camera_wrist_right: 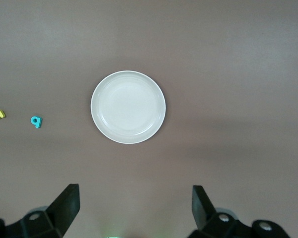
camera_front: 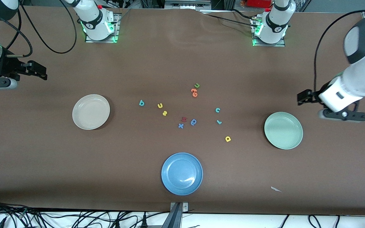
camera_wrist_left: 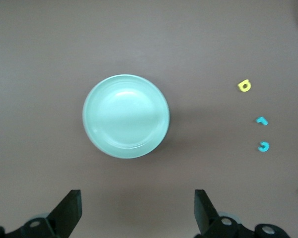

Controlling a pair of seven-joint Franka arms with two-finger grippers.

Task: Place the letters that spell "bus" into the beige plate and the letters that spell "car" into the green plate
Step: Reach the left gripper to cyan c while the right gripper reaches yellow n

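The beige plate (camera_front: 91,111) (camera_wrist_right: 128,107) lies empty toward the right arm's end, the green plate (camera_front: 283,130) (camera_wrist_left: 125,116) empty toward the left arm's end. Between them on the table lie the teal b (camera_front: 141,103) (camera_wrist_right: 36,121), yellow u (camera_front: 160,105) and yellow s (camera_front: 164,113), then the teal c (camera_front: 217,110) (camera_wrist_left: 263,146), teal r (camera_front: 219,122) (camera_wrist_left: 261,120) and yellow a (camera_front: 227,138) (camera_wrist_left: 244,85). My left gripper (camera_front: 303,97) (camera_wrist_left: 137,208) hangs open and empty over bare table by the green plate. My right gripper (camera_front: 40,71) (camera_wrist_right: 135,206) hangs open and empty over its end of the table.
A blue plate (camera_front: 182,173) sits nearest the front camera. Other letters lie among the task's own: a green u (camera_front: 197,85), orange ones (camera_front: 194,92), a red one (camera_front: 183,119), a blue round one (camera_front: 193,122) and a blue x (camera_front: 180,126).
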